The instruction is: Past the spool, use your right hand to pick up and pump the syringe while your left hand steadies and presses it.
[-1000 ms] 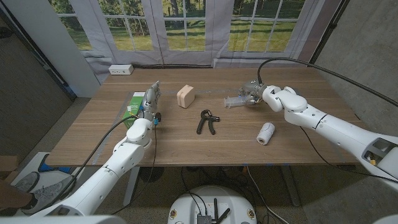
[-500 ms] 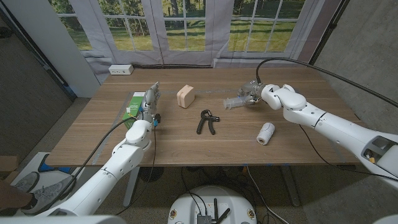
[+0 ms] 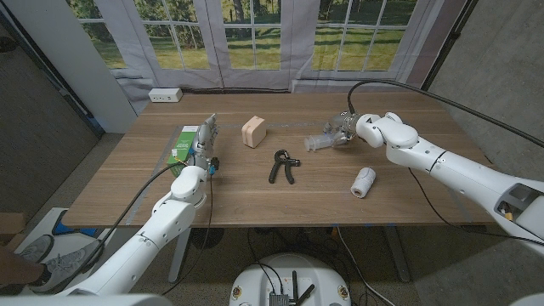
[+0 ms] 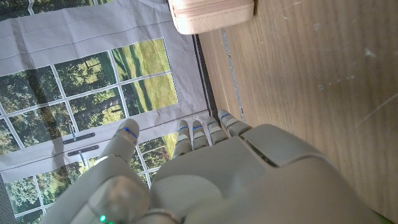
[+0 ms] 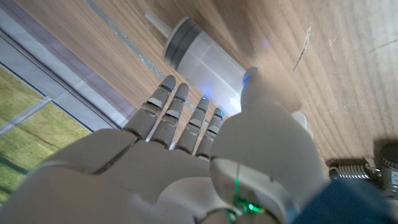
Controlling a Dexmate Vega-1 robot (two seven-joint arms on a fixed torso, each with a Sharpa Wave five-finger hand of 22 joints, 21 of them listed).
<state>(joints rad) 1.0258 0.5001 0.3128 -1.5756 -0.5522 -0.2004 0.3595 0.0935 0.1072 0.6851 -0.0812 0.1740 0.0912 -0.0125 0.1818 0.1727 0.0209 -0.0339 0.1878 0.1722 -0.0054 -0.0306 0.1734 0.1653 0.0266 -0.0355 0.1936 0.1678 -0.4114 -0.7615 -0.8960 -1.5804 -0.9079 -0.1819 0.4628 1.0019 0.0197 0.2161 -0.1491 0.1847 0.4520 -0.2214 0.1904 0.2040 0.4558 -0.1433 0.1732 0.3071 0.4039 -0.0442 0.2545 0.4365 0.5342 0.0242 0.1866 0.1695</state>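
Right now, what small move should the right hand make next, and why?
Probably finish letting go of the clear plastic syringe. The right hand is at the barrel, fingers spread beside it, with no plain grip now.

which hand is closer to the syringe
Right. The right hand is at the syringe, fingers open beside its barrel. The left hand stands far across the table beside the green box.

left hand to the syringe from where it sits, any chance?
Probably not directly: the left hand sits by the green box, while the syringe lies across the table at the right hand.
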